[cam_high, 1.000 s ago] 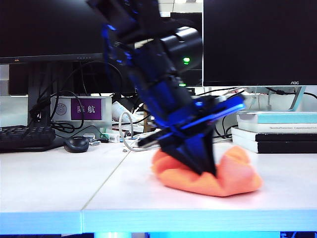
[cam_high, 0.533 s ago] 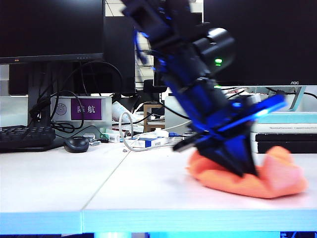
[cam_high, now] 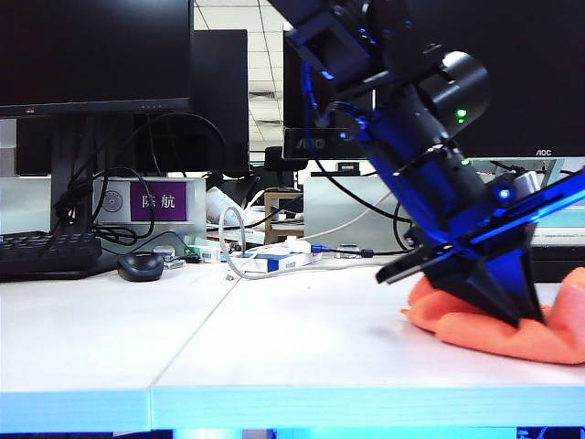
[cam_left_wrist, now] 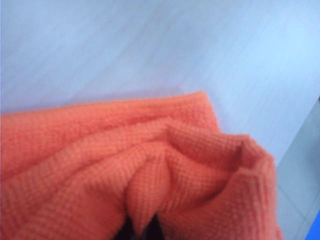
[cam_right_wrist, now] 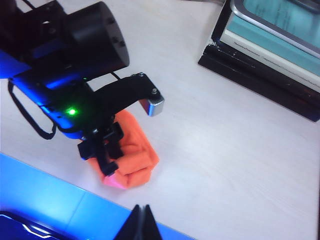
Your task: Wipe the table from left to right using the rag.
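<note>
Both pincers closed: left pincer (cam_high: pixel 521 315) grips the rag (cam_high: pixel 475 322), lengthwise along table (cam_high: pixel 274 347); right pincer (cam_right_wrist: pixel 141 222) above.

1. Left arm slants down from upper centre to the right side of the exterior view; left gripper (cam_high: pixel 521 315) points down, jaws clamped on the rag (cam_high: pixel 548 331).
2. Right gripper (cam_right_wrist: pixel 141 220) hovers high, jaws closed and empty (only the tips show).
</note>
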